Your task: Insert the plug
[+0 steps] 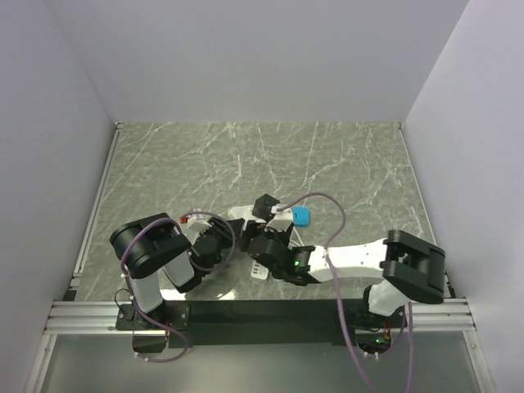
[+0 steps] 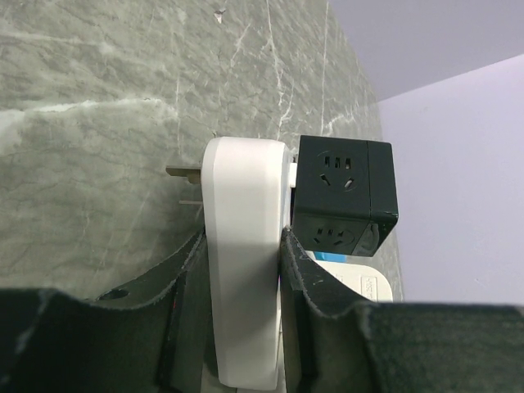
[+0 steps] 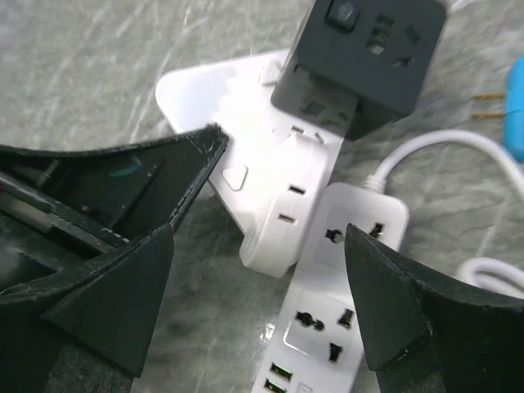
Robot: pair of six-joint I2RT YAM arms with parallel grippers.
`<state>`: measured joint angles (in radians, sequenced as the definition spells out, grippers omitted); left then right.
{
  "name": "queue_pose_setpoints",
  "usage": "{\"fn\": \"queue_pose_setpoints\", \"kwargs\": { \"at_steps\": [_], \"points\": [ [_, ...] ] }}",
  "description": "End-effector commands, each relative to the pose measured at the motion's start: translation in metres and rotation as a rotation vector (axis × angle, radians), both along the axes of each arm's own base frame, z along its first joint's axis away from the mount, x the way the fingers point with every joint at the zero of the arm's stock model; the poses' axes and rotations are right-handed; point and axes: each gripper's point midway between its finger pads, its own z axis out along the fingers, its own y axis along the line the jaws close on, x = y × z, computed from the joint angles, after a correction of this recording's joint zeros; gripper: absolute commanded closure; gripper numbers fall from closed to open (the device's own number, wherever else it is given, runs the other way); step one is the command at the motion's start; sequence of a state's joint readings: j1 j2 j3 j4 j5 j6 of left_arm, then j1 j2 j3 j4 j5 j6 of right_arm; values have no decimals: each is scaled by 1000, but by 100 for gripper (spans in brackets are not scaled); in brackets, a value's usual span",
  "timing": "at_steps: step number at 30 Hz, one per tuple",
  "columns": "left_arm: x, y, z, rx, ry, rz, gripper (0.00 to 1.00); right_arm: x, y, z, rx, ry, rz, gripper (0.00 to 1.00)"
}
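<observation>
White moulded-plastic adapter (image 2: 241, 188) with the black cube-shaped multi-socket (image 2: 344, 196) butted against its face, lying partly over the long white power strip (image 3: 344, 286).

The left end effector (image 2: 243, 246) is clamped on the adapter's flat sides, and the bare metal prongs (image 2: 184, 172) point out over the grey marbled bench (image 2: 98, 65). The right end effector (image 3: 270, 221) hangs spread wide and empty just beside the cube. I cannot tell whether the cube is fully seated. If not, a brush from either wide finger could lever it loose or twist the adapter in the left grip.
</observation>
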<state>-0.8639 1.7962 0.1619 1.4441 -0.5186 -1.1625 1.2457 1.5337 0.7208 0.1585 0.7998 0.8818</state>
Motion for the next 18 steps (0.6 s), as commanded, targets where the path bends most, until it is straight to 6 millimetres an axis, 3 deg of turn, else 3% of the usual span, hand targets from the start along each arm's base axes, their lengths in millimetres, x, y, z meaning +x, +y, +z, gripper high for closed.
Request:
{"fn": "queue_pose_setpoints", "kwargs": {
  "at_steps": [1,5,8,12,18],
  "points": [
    [-2,2,-14,84,21,-31,100,7,-19,33,30,-73,-45,9],
    [12,25,-13,67,29,15,100,11,-53,65,47,-147,-90,8],
    [20,42,-13,61,39,48,100,19,-82,76,48,-171,-141,9],
    [28,63,-13,89,50,95,100,39,-123,72,10,-155,-218,9],
    [43,90,-4,120,38,165,100,54,-156,47,-53,-108,-275,9]
  ]
}}
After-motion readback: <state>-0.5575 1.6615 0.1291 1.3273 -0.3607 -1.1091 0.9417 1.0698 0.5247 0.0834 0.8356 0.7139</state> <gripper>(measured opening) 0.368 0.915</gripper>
